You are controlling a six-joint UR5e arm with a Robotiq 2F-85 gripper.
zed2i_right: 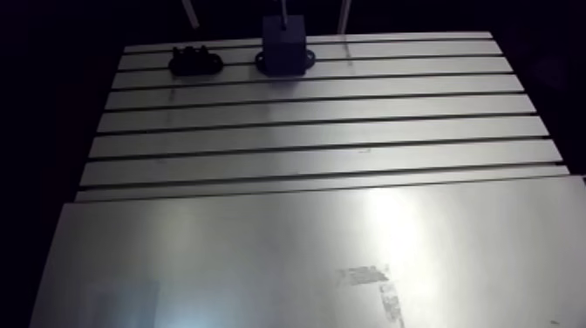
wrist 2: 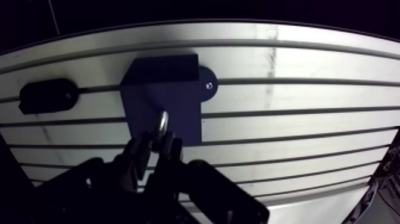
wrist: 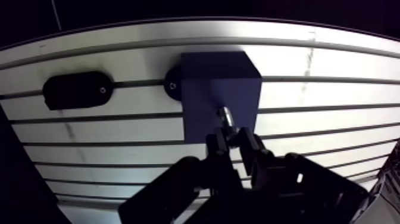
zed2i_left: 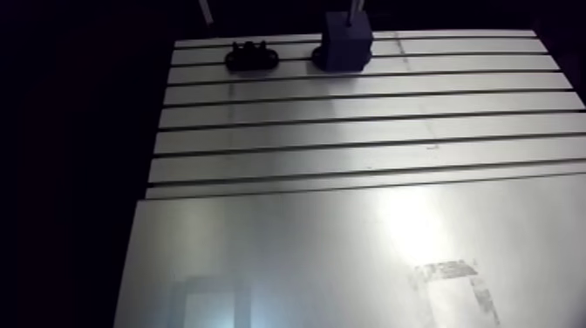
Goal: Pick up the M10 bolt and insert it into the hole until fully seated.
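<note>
Wrist view is showing the jaws, narrowly parted, pinching the shiny M10 bolt between them, its free end pointing at the top face of the dark blue block just ahead; the hole is hiding under the bolt. Any tilt in the grip is risking a jammed shank, with the bolt slipping back through the jaws. A black oval fixture is sitting beside the block on the slotted aluminium surface; beyond its edge, everything is lying dark.
</note>
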